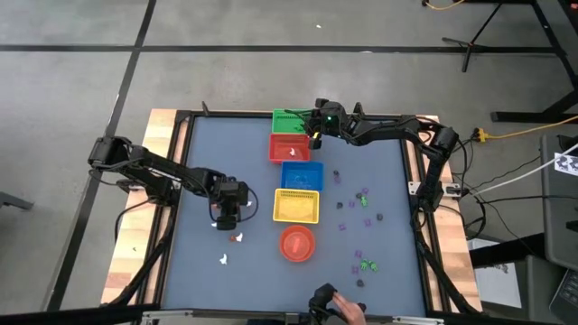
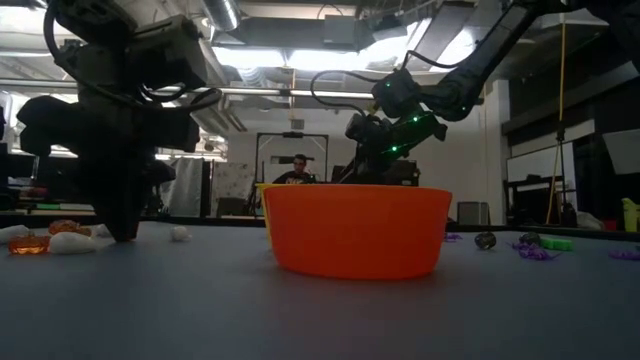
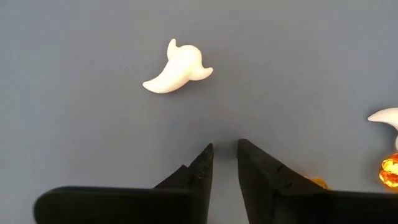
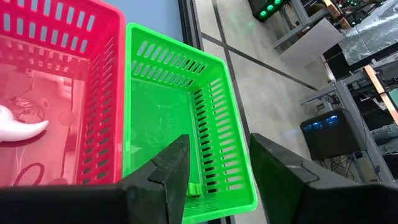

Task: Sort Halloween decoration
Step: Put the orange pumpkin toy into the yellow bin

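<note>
Blue-grey table point(image 1: 379, 253) carries scattered Halloween trinkets, tiny and likely light, hard and slippery. Left gripper point(image 3: 225, 163), jaws nearly closed and empty, points down near the left edge, near a white ghost point(image 3: 177, 67); pinch its thick body. Right gripper point(image 4: 219, 163), open and empty, hovers over the green basket point(image 4: 217, 130) at the far edge.

Arms: two dark, jointed, slim black links
Left gripper point(image 3: 224, 163): matte black wedge fingers, tapered tips
Right gripper point(image 4: 219, 174): same black angular fingers
Wrist housing, right: green indicator lights; black cables looped above
</note>
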Robot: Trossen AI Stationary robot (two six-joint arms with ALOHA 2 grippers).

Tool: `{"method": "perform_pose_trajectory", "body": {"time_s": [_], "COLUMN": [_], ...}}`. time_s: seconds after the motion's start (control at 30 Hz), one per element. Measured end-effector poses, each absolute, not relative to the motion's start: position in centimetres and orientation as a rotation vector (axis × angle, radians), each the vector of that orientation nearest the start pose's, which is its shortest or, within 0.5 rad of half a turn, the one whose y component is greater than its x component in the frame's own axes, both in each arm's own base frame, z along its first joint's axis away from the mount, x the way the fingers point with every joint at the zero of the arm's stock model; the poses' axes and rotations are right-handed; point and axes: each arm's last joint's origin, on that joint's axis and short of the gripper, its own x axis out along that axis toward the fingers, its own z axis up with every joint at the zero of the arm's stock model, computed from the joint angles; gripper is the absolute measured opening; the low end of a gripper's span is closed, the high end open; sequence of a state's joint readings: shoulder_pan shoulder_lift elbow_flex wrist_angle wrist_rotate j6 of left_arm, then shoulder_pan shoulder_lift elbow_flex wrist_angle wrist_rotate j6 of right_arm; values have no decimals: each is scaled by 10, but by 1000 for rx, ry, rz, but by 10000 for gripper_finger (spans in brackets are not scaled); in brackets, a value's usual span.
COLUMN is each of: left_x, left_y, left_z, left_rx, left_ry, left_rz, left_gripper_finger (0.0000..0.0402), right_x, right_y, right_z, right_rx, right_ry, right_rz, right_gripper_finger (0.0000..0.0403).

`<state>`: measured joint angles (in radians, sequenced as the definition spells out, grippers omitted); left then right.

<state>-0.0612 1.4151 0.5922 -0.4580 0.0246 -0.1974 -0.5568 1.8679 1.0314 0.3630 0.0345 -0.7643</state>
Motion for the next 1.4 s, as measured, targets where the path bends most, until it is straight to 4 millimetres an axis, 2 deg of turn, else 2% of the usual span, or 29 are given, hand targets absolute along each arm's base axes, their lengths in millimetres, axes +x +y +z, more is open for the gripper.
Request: {"method": "perform_pose_trajectory", "body": {"time_s": [0.17,0.3,0.5,0.67,0.8,1.13,1.4], "left_x": [218,229,237,228,216,203,202], "left_y": [-14,-14,-13,-13,-13,-14,-14], "left_z": [135,149,175,185,184,160,159], "left_rx": [-203,-195,-114,-88,-45,-31,-31], "left_ry": [1283,1252,1306,1443,1579,1605,1611], "left_rz": [86,90,105,107,37,-35,-34], "left_gripper_finger": [107,135,142,142,142,141,141], "right_x": [332,332,332,332,332,332,332], "right_y": [-208,-208,-208,-208,-208,-208,-208], "right_z": [170,170,170,170,170,170,170], "right_rx": [-605,-605,-605,-605,-605,-605,-605], "right_ry": [657,657,657,657,657,657,657], "right_rz": [-371,-371,-371,-371,-371,-371,-371], "right_gripper_finger": [166,166,166,166,166,166,166]}}
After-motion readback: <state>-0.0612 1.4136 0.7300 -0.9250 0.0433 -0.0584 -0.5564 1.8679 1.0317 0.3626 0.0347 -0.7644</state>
